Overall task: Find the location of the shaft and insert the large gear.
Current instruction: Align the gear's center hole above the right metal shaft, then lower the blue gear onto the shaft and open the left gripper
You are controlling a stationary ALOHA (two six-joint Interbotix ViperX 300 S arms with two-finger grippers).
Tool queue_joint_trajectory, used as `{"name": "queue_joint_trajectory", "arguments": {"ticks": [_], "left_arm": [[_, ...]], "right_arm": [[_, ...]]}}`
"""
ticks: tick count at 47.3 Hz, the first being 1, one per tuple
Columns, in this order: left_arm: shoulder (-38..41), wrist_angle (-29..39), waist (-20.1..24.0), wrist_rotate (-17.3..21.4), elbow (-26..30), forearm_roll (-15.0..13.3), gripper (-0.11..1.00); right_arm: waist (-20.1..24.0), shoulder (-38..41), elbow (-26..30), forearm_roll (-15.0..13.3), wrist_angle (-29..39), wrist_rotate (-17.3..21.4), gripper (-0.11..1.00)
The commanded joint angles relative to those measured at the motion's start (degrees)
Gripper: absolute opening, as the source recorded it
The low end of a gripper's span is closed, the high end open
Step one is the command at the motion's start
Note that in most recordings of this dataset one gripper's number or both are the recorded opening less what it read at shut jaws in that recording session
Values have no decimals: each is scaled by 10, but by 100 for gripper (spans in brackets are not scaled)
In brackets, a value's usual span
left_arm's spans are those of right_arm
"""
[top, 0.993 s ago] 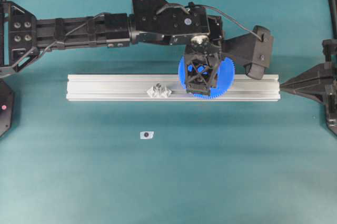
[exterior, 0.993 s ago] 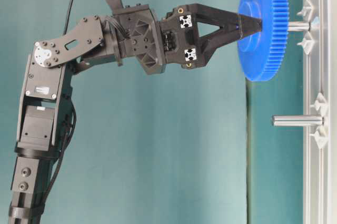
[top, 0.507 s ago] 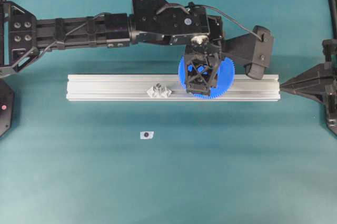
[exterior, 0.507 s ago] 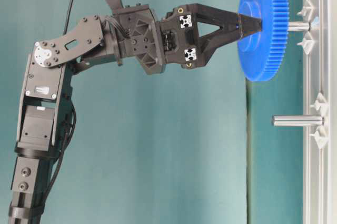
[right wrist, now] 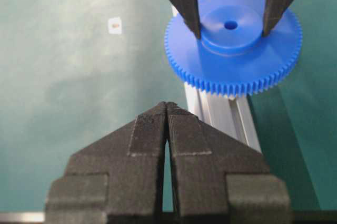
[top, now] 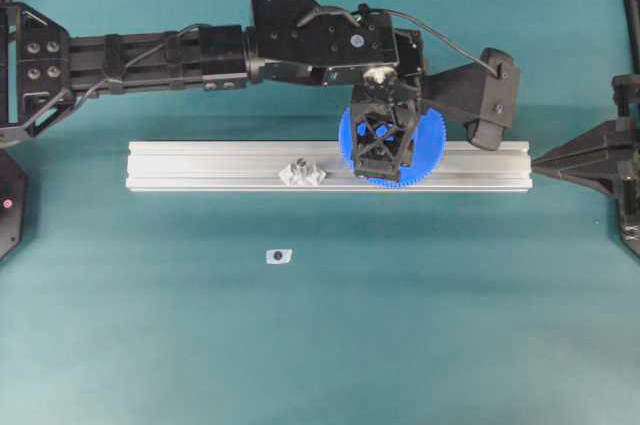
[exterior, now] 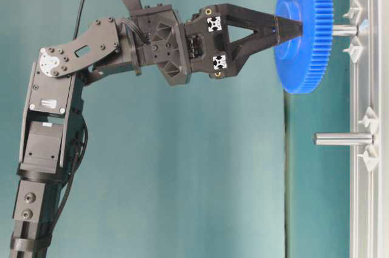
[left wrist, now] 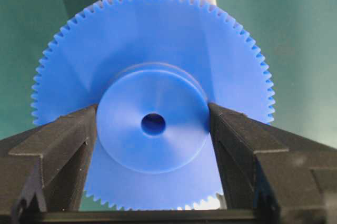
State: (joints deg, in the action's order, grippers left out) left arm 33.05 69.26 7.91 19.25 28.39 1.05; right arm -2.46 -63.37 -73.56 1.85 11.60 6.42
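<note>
Two claws in view. Left claw (left wrist: 153,129) grips large gear (left wrist: 158,60) by raised hub, fingers (left wrist: 63,139) pressed on either side. Gear sits level above aluminium rail (top: 220,166) on teal worktop (top: 400,325), covering part of rail's right half. Table-level view: short silver pin (exterior: 344,30) pokes out between gear's back face and rail, tip at gear centre; how far pin enters hole cannot tell. Shaft (exterior: 343,139), longer pin, stands bare further along rail. Right claw (right wrist: 167,129) closed, empty, near rail end.
</note>
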Motion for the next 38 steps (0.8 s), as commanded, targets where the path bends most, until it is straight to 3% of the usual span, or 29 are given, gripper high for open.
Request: {"name": "queue_joint_trajectory", "arguments": {"ticks": [1,15,21,38], "left_arm": [[-19,-2,14,0,12,3,70],[-23,-4,3,5,22,3,71],[-22,-4,3,3,27,3,85],[-22,0,0,1,36,3,83]], "right_arm": [[0,3,9,1,-3,6,0],[-1,3,10,1,-4,6,0],[0,3,10,1,-3,6,0],[0,3,11,1,-3,6,0]]}}
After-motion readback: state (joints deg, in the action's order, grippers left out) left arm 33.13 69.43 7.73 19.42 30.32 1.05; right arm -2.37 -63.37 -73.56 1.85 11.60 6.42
